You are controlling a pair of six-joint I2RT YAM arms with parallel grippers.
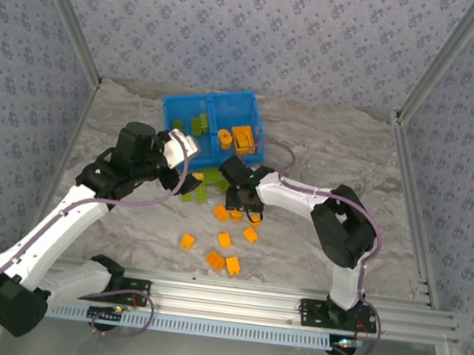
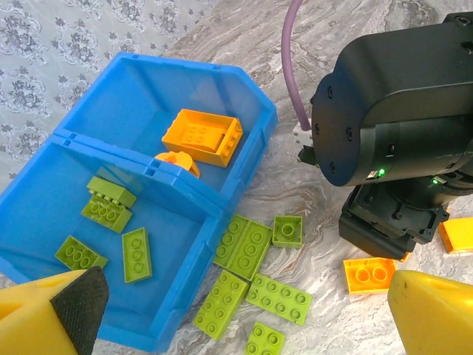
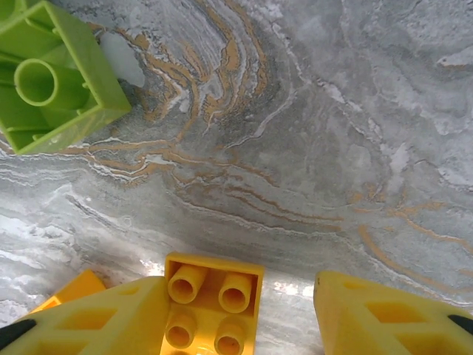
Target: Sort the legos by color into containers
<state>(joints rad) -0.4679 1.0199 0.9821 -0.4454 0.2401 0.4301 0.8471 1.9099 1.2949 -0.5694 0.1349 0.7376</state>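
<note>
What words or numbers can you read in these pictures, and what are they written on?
None: no word, number or label can be read.
Studs of the orange brick: any mark is too blurred to read.
Blue bin: plain walls, no print.
Black arm housing: no print, just a small green light.

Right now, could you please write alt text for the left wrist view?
A divided blue bin on a marbled table holds an orange Lego brick in its far half and green bricks in its near half. More green bricks lie loose beside it, near the right arm's black wrist; the open left claw frames the bottom corners.
</note>
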